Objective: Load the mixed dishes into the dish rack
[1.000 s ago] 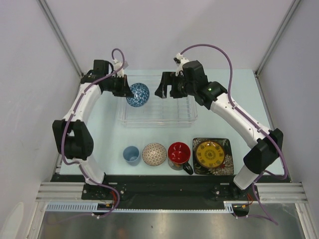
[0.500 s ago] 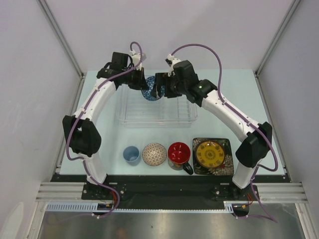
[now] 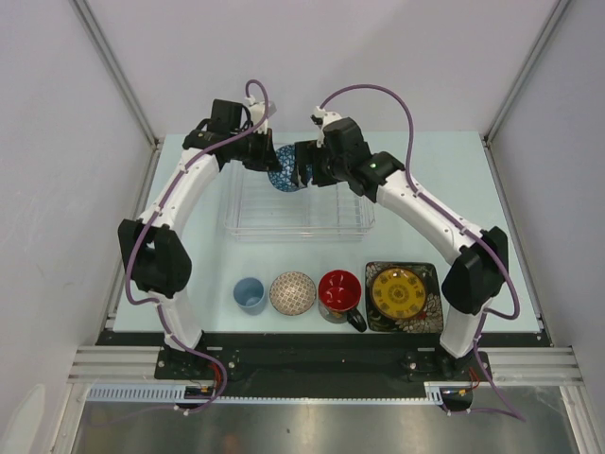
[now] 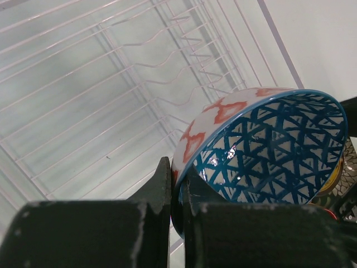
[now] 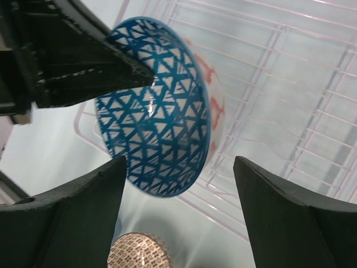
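From above, the left fingers (image 3: 272, 165) are pinching the rim of the blue patterned bowl (image 3: 287, 176), clamped narrow on it and holding it on edge above the 12 o'clock end of the dish rack (image 3: 326, 216). The right fingers (image 3: 301, 172) are standing wide apart just at the bowl's 3 o'clock side. The rack is lying in the middle of the surface (image 3: 194, 255). Toward 6 o'clock from it a row is sitting along the near edge, running from 9 to 3 o'clock: the small light-blue cup (image 3: 249, 294), the beige patterned bowl (image 3: 293, 293), the red-inside dark mug (image 3: 339, 289), then the yellow round plate (image 3: 398, 293) resting on the black floral square plate (image 3: 376, 323). In the left wrist view, the two dark fingers are closing on the bowl's rim, one inside and one outside. The bowl is tilting with its blue triangle-patterned inside facing up toward 3 o'clock, and the rack's ribbed dividers are showing behind it. Whether the bowl's lower edge is touching the rack is hard to tell here. In the right wrist view, the fingers are spread wide at 7 and 5 o'clock, and the bowl is hanging between and beyond them without touching either, its inside facing the camera.
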